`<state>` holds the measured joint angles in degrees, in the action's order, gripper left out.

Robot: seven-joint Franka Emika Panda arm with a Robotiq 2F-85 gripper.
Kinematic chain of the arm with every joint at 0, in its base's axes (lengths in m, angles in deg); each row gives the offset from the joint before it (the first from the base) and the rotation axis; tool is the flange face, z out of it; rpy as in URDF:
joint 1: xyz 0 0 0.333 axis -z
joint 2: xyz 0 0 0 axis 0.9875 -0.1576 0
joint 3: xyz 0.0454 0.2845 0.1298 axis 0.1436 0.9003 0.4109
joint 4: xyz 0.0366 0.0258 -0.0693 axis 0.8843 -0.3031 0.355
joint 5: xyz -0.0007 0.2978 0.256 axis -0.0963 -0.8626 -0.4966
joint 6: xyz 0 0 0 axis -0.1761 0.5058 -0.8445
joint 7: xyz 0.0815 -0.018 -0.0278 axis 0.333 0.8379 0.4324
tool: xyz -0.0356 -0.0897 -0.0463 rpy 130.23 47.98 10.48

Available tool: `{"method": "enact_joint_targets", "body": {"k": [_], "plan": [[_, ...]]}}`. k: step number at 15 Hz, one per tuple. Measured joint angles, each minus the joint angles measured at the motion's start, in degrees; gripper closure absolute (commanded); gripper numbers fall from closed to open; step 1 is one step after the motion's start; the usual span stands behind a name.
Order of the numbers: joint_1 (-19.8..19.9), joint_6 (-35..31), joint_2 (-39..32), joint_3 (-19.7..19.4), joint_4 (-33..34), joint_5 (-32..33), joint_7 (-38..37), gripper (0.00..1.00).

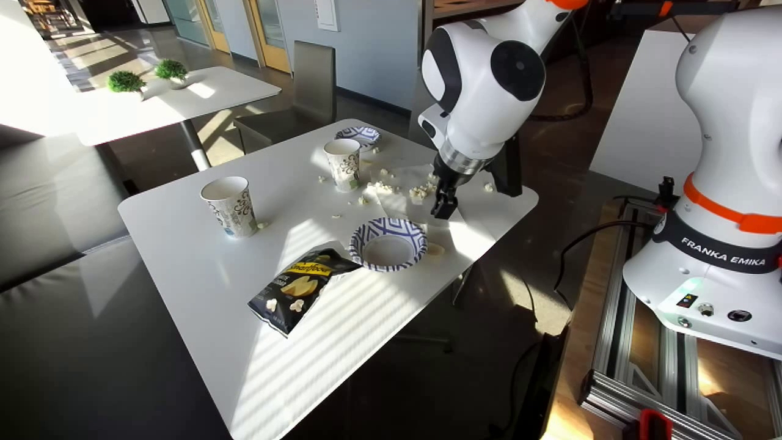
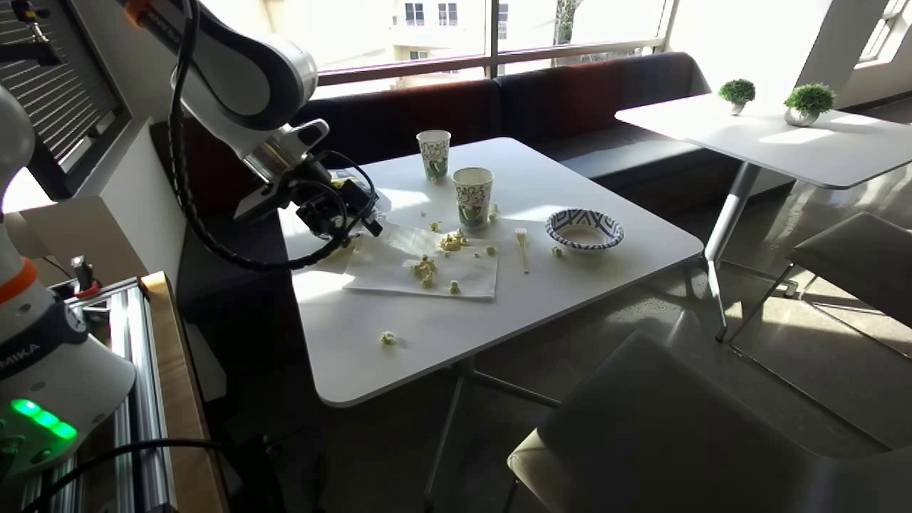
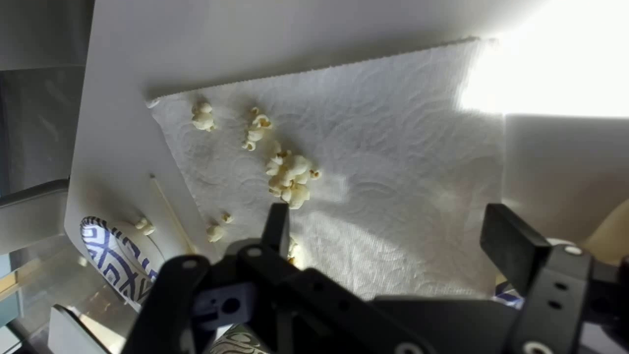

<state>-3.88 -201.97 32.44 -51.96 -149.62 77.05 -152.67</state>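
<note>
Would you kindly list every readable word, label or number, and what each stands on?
"FRANKA EMIKA": robot's base.
"MIKA", cut off: base's black band, in an exterior view.
"Smartfood": black snack bag.
Too small or blurred: the bag's finer print, arm's lettering, base's small label.

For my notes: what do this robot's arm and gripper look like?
The arm is white and rounded, with black joint caps and orange bands. A silvery collar meets the gripper, black with blocky fingers. A black ribbed cable loops alongside. The dark band on the base reads FRANKA EMIKA, and green lights glow below.
</note>
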Motion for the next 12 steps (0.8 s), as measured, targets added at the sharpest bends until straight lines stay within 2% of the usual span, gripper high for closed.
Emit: {"method": "enact_joint_targets", "body": {"k": [5,12], "plan": [[0.6,1.1,0.4,1.9,0.9,0.1,0.0,0.00],[5.6,4.7,1.9,9.3,1.2,0.2,0.0,0.00]]}}
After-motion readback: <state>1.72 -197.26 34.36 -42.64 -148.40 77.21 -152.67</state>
